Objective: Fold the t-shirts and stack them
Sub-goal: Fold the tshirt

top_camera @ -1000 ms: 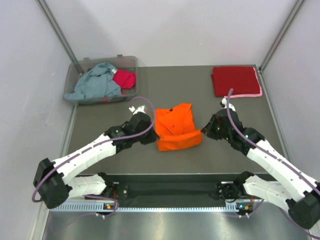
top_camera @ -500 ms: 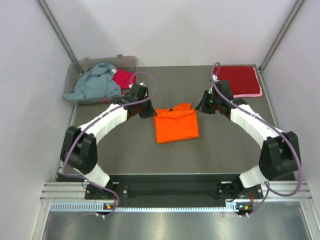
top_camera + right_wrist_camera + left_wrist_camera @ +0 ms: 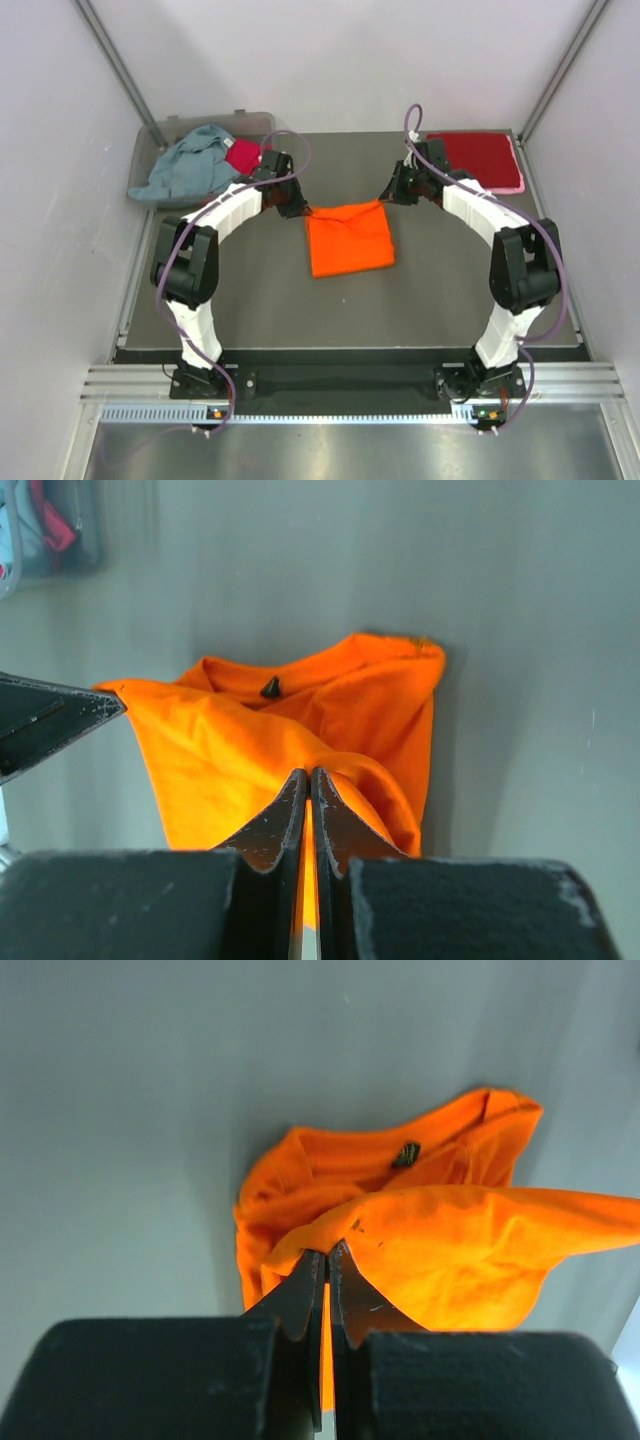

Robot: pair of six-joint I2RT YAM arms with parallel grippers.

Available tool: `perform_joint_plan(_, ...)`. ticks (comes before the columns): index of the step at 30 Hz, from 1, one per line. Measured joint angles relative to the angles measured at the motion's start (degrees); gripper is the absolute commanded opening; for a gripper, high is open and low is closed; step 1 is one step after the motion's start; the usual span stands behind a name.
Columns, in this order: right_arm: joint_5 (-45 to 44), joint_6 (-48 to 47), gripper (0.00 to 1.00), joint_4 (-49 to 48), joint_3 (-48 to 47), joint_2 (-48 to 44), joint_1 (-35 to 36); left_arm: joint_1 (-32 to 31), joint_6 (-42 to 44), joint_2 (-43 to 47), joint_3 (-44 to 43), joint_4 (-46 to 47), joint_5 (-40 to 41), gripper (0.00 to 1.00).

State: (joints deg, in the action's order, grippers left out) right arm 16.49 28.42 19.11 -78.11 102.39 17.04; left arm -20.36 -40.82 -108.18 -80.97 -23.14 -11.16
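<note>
Two claws are gripping one orange tee (image 3: 348,240) at mid-desk. The left claw (image 3: 297,210) is clenching the tee's far-left corner, its jaws pressed together on a thin edge of cloth. The right claw (image 3: 388,197) is doing the same at the far-right corner, so both are grasping the same garment. The far edge is stretching fairly taut between them.

From above, the tee is showing as a near-square folded shape, with its near edge resting on the desk (image 3: 440,290). In the wrist views, the pinched top layer is hanging raised over a lower layer, where the collar and a small dark label are showing.

Both arms are reaching well forward and angling inward toward the tee.

A dark red tee (image 3: 480,160) is lying folded flat at the far-right corner of the desk. It is sitting on a pink tee (image 3: 495,190), of which only a thin edge is peeking out.

At far left, a clear bin (image 3: 255,122) is holding a crumpled grey-blue tee (image 3: 190,170), which is spilling over its rim. A magenta tee (image 3: 243,155) is lying beside it.
</note>
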Motion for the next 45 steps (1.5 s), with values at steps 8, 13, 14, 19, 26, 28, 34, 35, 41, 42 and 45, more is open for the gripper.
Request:
perform_joint_plan(8, 0.5, -1.4, 0.0, -0.4, -3.8, 4.8, -0.3, 0.6, 1.8, -3.8, -3.3, -0.1, 0.1, 0.0)
perform_joint_plan(13, 0.8, -1.5, 0.0, -0.7, -5.5, 7.5, -0.5, 0.9, 2.5, -5.7, -4.5, -0.5, 0.2, 0.0)
perform_joint_plan(14, 0.8, -1.5, 0.0, -0.7, -5.7, 7.9, -0.5, 0.9, 2.6, -6.1, -4.7, -0.5, 0.3, 0.0)
perform_joint_plan(19, 1.1, -1.5, 0.0, -0.9, -6.8, 10.1, -0.5, 0.9, 3.3, -7.9, -5.7, -1.1, 1.6, 0.0)
perform_joint_plan(26, 1.2, -2.1, 0.18, -1.1, -8.9, 13.0, -0.9, 1.2, 3.5, -8.9, -6.9, -1.9, 3.1, 0.14)
perform_joint_plan(28, 1.4, -2.3, 0.22, -1.1, -9.8, 13.6, -1.0, 1.4, 3.8, -9.9, -7.9, -2.5, 3.3, 0.2)
perform_joint_plan(34, 1.9, -4.8, 0.46, 1.6, -12.8, 13.7, -1.2, 1.6, 5.9, -9.8, -10.3, -4.4, 5.1, 0.28)
perform_joint_plan(35, 1.9, -5.5, 0.48, 2.4, -12.8, 13.2, -1.2, 1.6, 6.4, -9.3, -10.3, -4.8, 5.1, 0.29)
perform_joint_plan(41, 2.4, -10.8, 0.55, 8.0, -5.0, 4.9, -1.2, -1.3, 8.0, -2.0, -5.0, -4.7, 4.5, 0.31)
perform_joint_plan(42, 2.8, -11.8, 0.57, 9.1, -2.8, 2.8, -1.2, -2.3, 8.0, 0.5, -1.9, -3.9, 4.1, 0.32)
perform_joint_plan(45, 4.5, -13.9, 0.63, 11.5, 0.6, -0.8, -1.2, -5.0, 7.8, 5.8, 5.3, -3.3, 2.9, 0.35)
